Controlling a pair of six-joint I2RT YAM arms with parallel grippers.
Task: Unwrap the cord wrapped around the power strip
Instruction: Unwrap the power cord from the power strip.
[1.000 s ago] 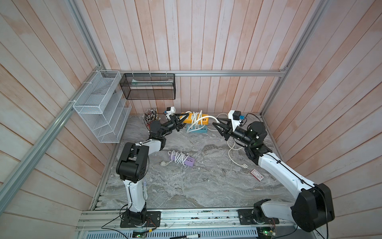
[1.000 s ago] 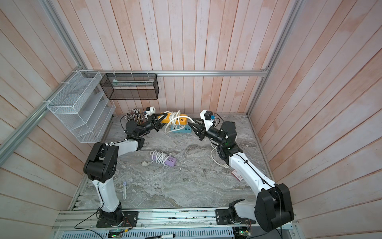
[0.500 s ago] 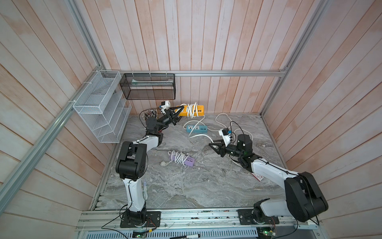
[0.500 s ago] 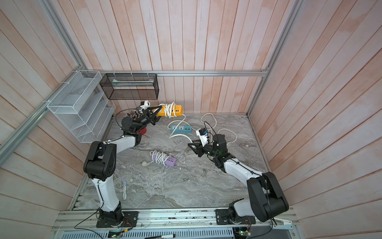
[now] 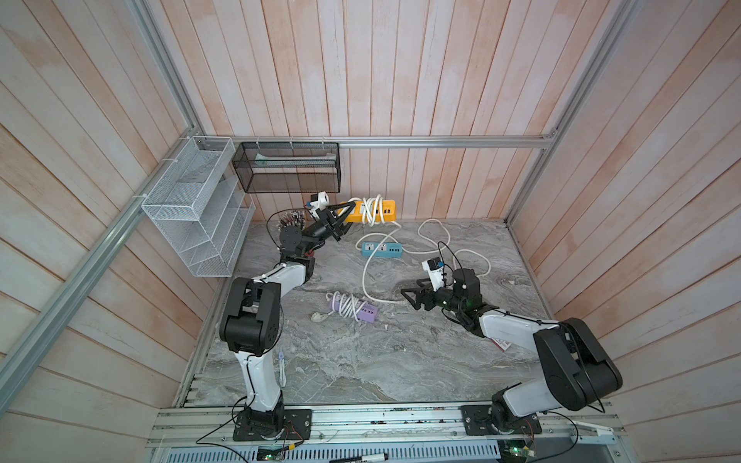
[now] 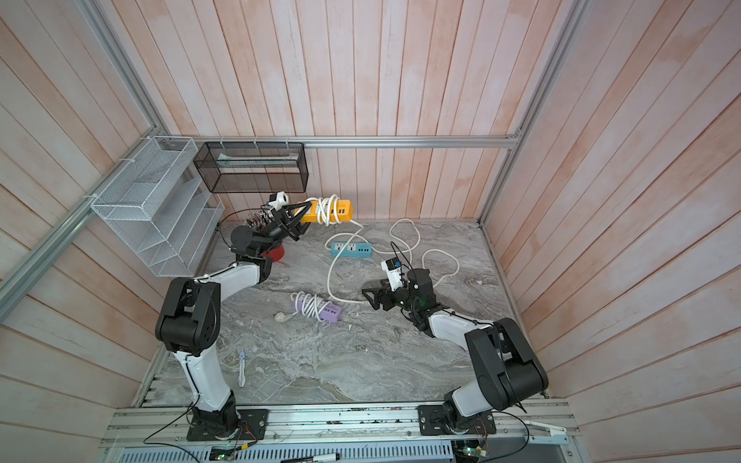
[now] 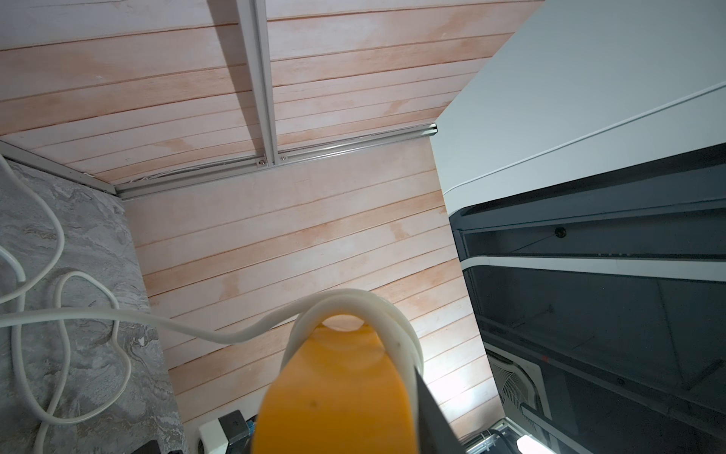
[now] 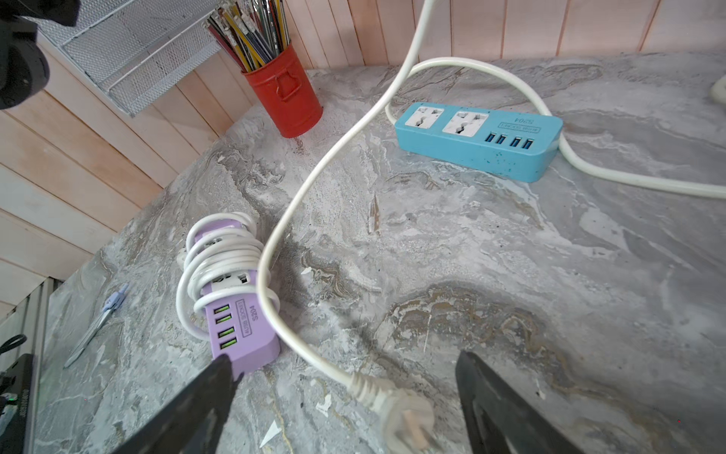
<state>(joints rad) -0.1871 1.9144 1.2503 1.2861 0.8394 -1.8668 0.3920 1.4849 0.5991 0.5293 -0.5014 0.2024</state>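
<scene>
**Plug lies between my open right fingers; the strip is up in my left**

My left gripper point(image 5: 345, 218) is clamped on one end of the yellow power strip point(image 5: 373, 210) and holds it off the table, close to the back wall. The strip's long axis runs roughly along that wall. Several turns of the white cord point(image 8: 298, 196) are wound around its middle point(image 6: 328, 210).

My right gripper point(image 8: 343, 363) is spread wide and low over the marble table point(image 8: 510, 255), gripping nothing. The cord's plug point(image 8: 408, 420) lies on the table between its two fingers and touches neither, as far as I can see.

From the plug the cord runs away from my right gripper, past the purple power strip point(image 8: 235, 314) and the blue power strip point(image 8: 479, 137), and rises to the yellow one. My right arm is therefore the nearer to the free end. As I judge it, the remaining turns come off by carrying slack around the strip's short section, across its long axis.

In the left wrist view the strip point(image 7: 338, 393) is a close blur, so I cannot count the loops point(image 7: 353, 302) or see their far side. The plug's prongs are smeared at the edge of the right wrist view.
</scene>
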